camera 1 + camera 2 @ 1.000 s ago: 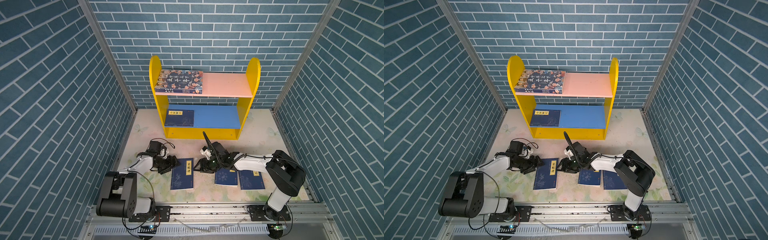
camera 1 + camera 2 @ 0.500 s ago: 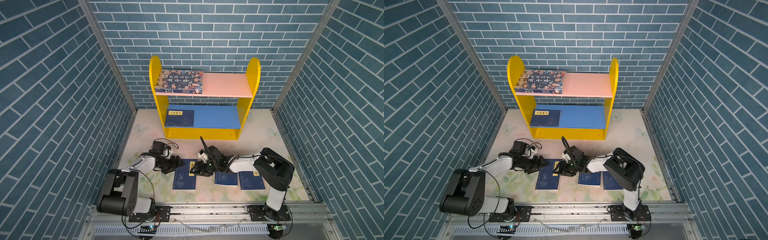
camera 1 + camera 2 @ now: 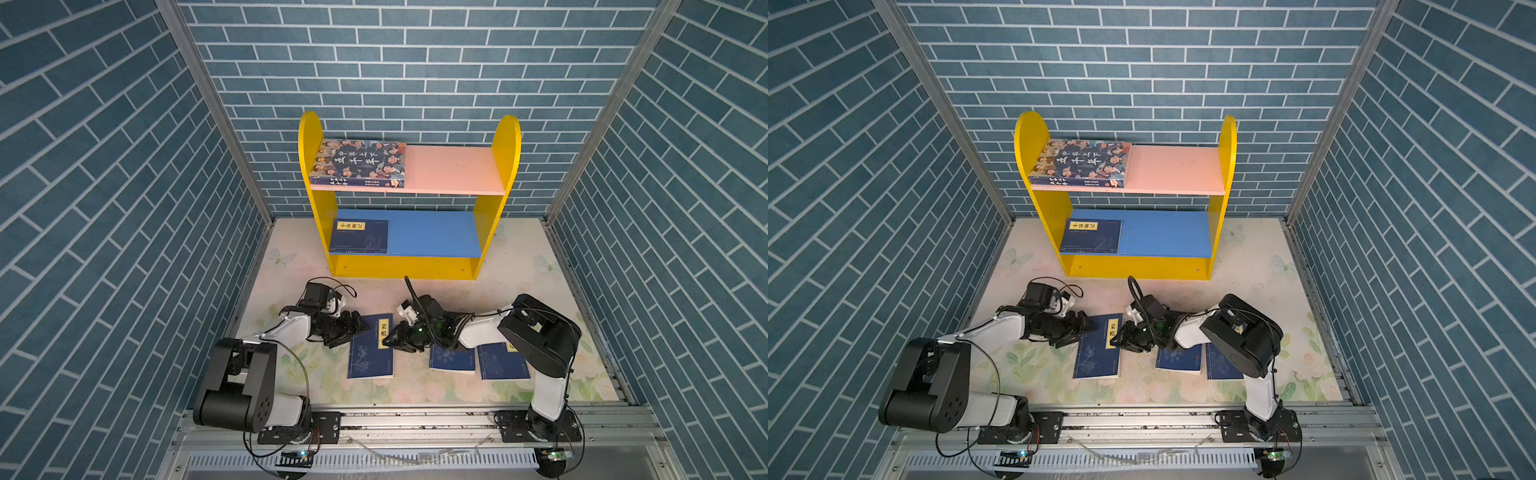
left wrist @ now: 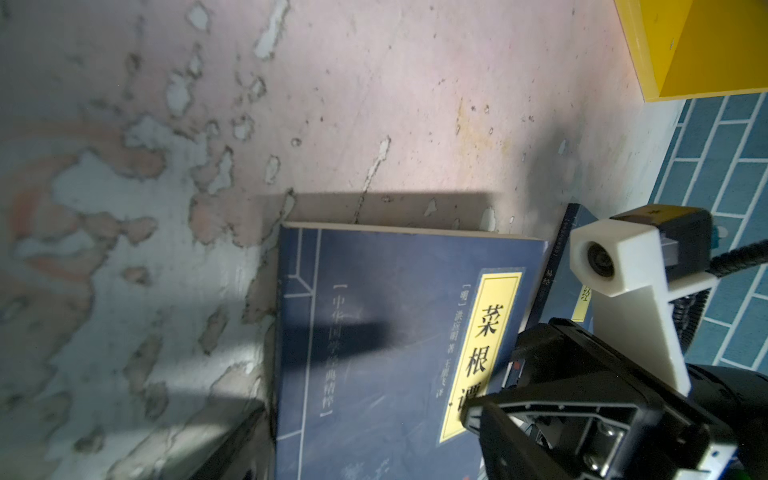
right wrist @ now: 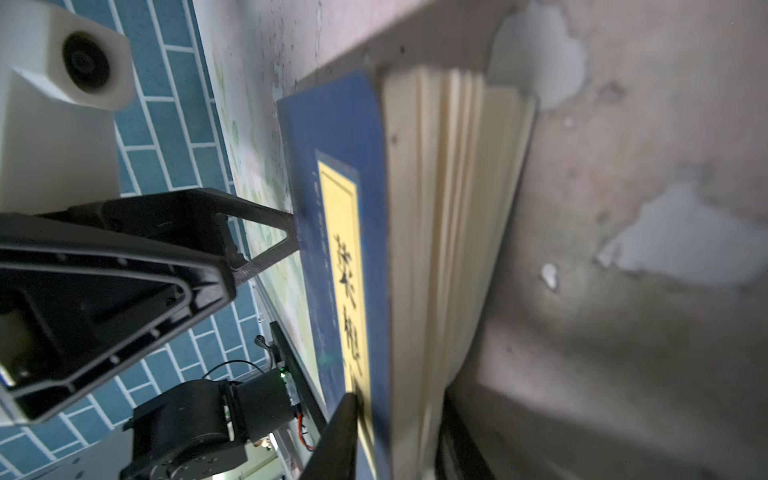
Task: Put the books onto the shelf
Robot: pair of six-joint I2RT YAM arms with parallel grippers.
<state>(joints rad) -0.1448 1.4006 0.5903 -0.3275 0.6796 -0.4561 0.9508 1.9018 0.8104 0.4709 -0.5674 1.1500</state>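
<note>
The book (image 3: pixel 370 353) in hand lies flat on the mat (image 3: pixel 415 390), in front of the shelf (image 3: pixel 403 268) and well apart from it, w/ its yellow label (image 4: pixel 486 332) up. It is the leftmost of 3 on the mat.

Its page edge (image 5: pixel 449 208) is taken by the right gripper (image 3: pixel 388 341). One jaw is seen on the cover over the label and the other under the pages, so the jaws are judged pinched on the book, tho part of the bite is cut off in the right wrist view. The left gripper (image 3: pixel 352 332) is spread wide and nothing is held. One fingertip (image 5: pixel 292 232) is set at the opposite edge, touching or nearly so, prob. as a stop.

For a good lift the full thickness should be caught, i.e. cover + all pages. The pages are seen fanned, and a thin paperback is likely to flop open if only part is gripped. The edge should be raised slowly w/ the far side kept braced, so the book is tipped rather than slid. The middle book (image 3: pixel 453 361), partly hidden under the right arm, should not be dragged along. The right book (image 3: pixel 500 365) lies just beyond it.

Room is left on both boards. The left of the pink board (image 3: pixel 453 170) is covered by the big book (image 3: pixel 359 164), and the left of the blue board (image 3: pixel 432 235) by a blue book (image 3: pixel 359 237). A free right half should be aimed at, and the side panel (image 3: pixel 505 141) cleared on entry.
</note>
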